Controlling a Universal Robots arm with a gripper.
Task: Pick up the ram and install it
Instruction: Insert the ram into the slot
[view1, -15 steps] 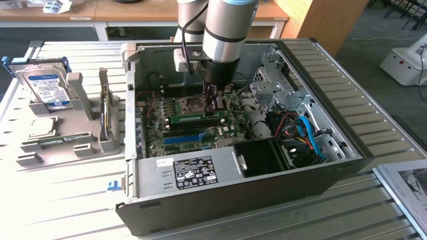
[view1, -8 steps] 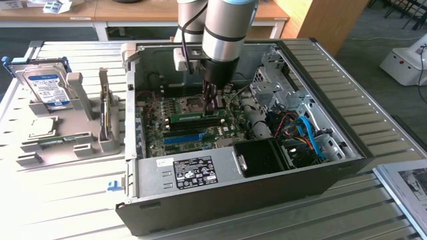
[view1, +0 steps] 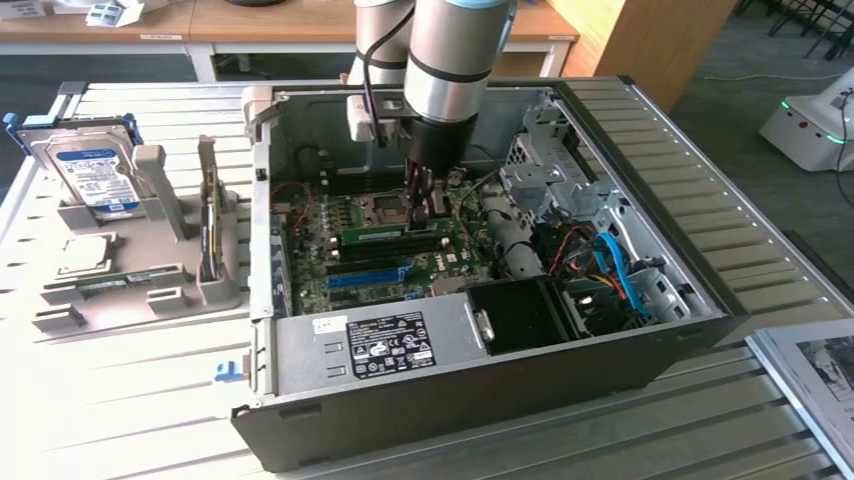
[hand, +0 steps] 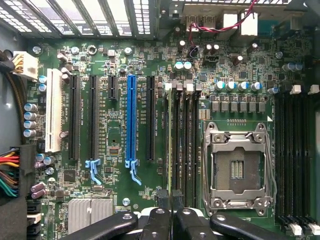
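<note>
The gripper (view1: 429, 213) is reaching down into the open computer case (view1: 534, 400), and its 2 fingers (hand: 161, 210) are pinching together on the top edge of the ram (view1: 387, 235). The ram is held on edge just above 1 of the black slots on the motherboard (hand: 117, 135) (between the processor socket (hand: 237, 167) and the blue slot (hand: 131, 120)), its length running away from the fingers

The ram (view1: 387, 236) was green board with a slight sheen; the gripper (hand: 170, 200) glossy black — the computer case (view1: 467, 400) dark matt metal, the upper-left desk (view1: 267, 20) smooth wood.
</note>
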